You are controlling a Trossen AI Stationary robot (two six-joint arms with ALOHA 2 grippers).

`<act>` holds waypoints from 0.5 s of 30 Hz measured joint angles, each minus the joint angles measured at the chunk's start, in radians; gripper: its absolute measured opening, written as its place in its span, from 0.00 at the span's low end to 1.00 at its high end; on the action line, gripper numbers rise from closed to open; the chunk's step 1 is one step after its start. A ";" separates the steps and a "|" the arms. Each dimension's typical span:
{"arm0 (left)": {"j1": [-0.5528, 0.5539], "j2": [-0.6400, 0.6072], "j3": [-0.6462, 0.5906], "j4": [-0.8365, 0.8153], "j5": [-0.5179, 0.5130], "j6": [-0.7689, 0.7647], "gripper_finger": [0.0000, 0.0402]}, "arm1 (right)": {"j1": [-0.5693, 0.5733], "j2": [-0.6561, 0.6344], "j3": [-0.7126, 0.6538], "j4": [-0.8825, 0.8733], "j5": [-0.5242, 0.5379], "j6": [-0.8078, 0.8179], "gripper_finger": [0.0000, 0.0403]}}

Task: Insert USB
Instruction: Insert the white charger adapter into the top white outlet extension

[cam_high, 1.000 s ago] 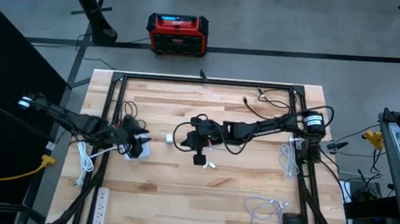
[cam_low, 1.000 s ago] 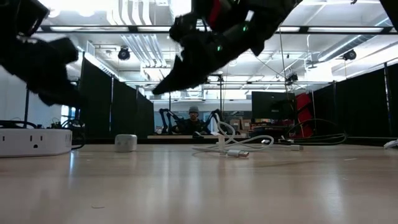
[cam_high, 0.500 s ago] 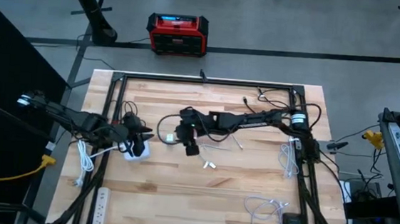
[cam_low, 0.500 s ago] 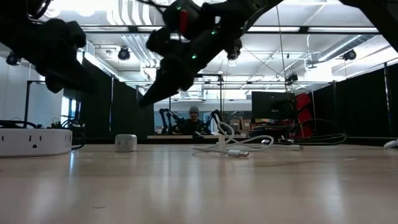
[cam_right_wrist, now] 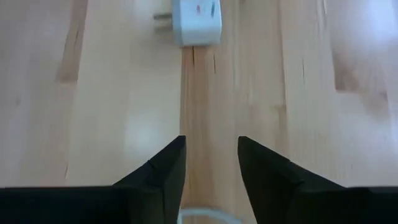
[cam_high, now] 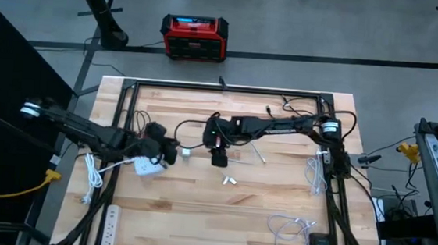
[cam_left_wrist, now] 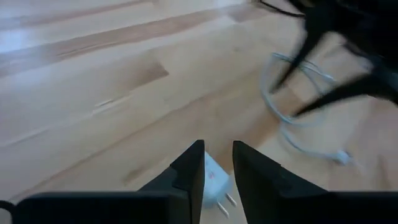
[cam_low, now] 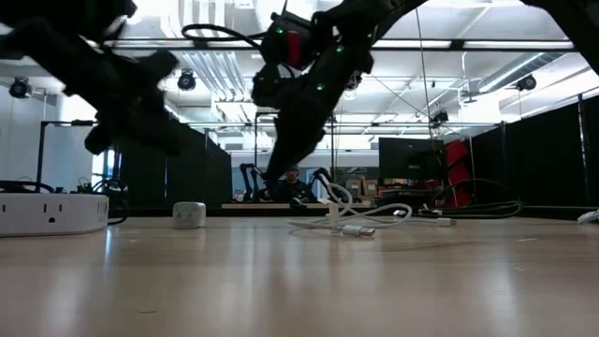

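Note:
A small white charger cube [cam_high: 187,153] lies on the wooden table; in the right wrist view [cam_right_wrist: 198,17] its two prongs show at one side. It also shows in the low view [cam_low: 190,214]. A white USB cable [cam_left_wrist: 292,118] lies right of it, with its plug end [cam_high: 230,180] on the table. My left gripper [cam_high: 168,151] is open just left of the charger, which shows between its fingertips [cam_left_wrist: 217,158] in the left wrist view [cam_left_wrist: 213,179]. My right gripper [cam_high: 218,158] is open and empty, above the table right of the charger [cam_right_wrist: 210,155].
A white power strip [cam_high: 109,219] lies at the near left and shows in the low view [cam_low: 51,211]. A white plug block [cam_high: 147,166] sits below the left arm. More white cables [cam_high: 289,226] lie at the near right. A black frame [cam_high: 221,89] rims the table.
My left gripper has gone toward the table's right edge, off the white plug block and up to the charger. My right gripper has swung left and toward the far edge, then back a little to the right. The charger has stayed where it was.

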 joint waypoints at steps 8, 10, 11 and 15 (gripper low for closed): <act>0.077 0.285 0.299 -0.188 0.055 0.004 0.11 | 0.025 -0.111 -0.206 0.020 0.045 0.062 0.18; 0.082 0.341 0.373 -0.183 0.034 0.064 0.10 | 0.030 -0.153 -0.289 0.063 0.061 0.079 0.15; 0.087 0.366 0.412 -0.201 0.030 0.077 0.10 | 0.034 -0.178 -0.329 0.095 0.062 0.084 0.13; 0.165 0.452 0.606 -0.447 0.172 -0.025 0.12 | 0.049 -0.282 -0.509 0.249 0.062 0.126 0.07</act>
